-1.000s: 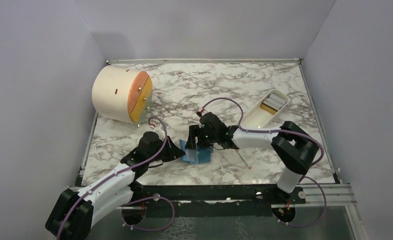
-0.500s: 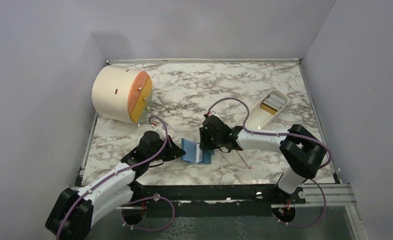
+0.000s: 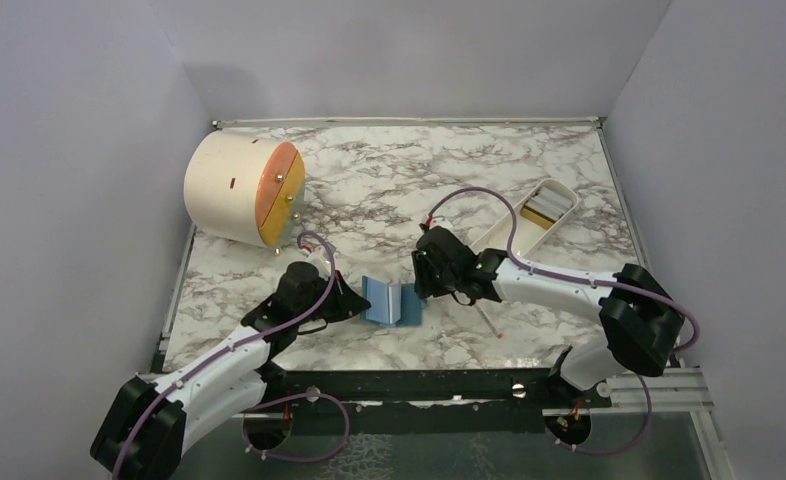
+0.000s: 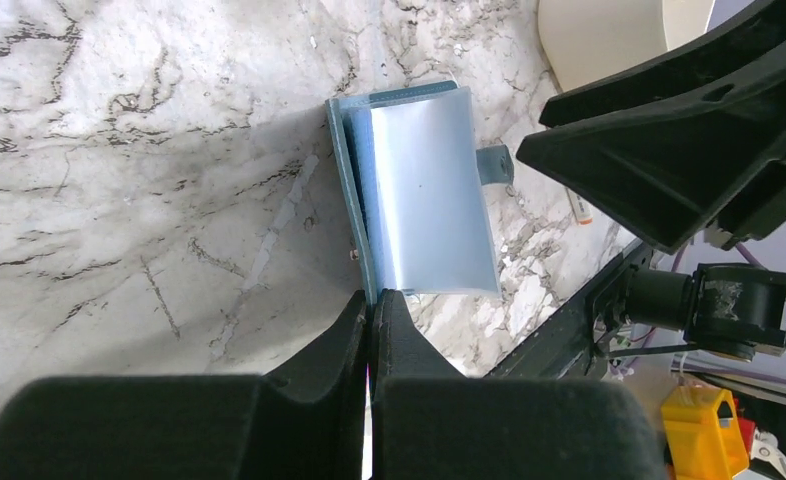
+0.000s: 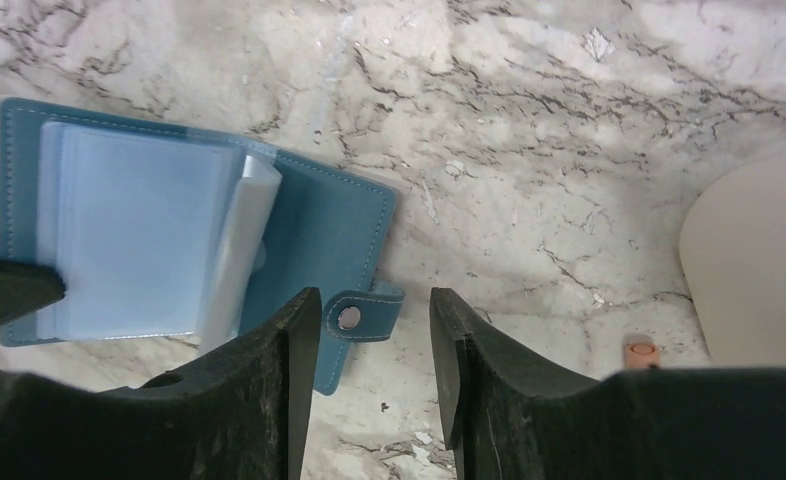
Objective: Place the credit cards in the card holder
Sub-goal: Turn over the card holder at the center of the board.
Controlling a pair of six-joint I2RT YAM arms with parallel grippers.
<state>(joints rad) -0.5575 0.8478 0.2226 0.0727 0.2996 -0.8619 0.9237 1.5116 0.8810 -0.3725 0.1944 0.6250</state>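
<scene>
The teal-blue card holder (image 3: pixel 390 302) stands partly open on the marble table, with its clear light-blue sleeves showing in the right wrist view (image 5: pixel 139 230). My left gripper (image 3: pixel 356 303) is shut on the holder's left cover edge (image 4: pixel 369 290). My right gripper (image 3: pixel 431 287) is open and empty, hovering just right of the holder. Its jaws stand astride the snap tab (image 5: pixel 362 316) without touching it. The credit cards (image 3: pixel 547 210), one of them gold-yellow, lie as a small stack in the far end of the white tray.
The white oblong tray (image 3: pixel 501 235) stands at the right behind my right arm. A thin white-and-red stick (image 3: pixel 487 319) lies just right of the holder. A large cream cylinder with an orange face (image 3: pixel 239 190) stands at the back left. Grey walls enclose the table.
My right gripper has drawn back to the right, off the holder's middle. The holder still stands only partly open. My left gripper has kept its hold in place.
</scene>
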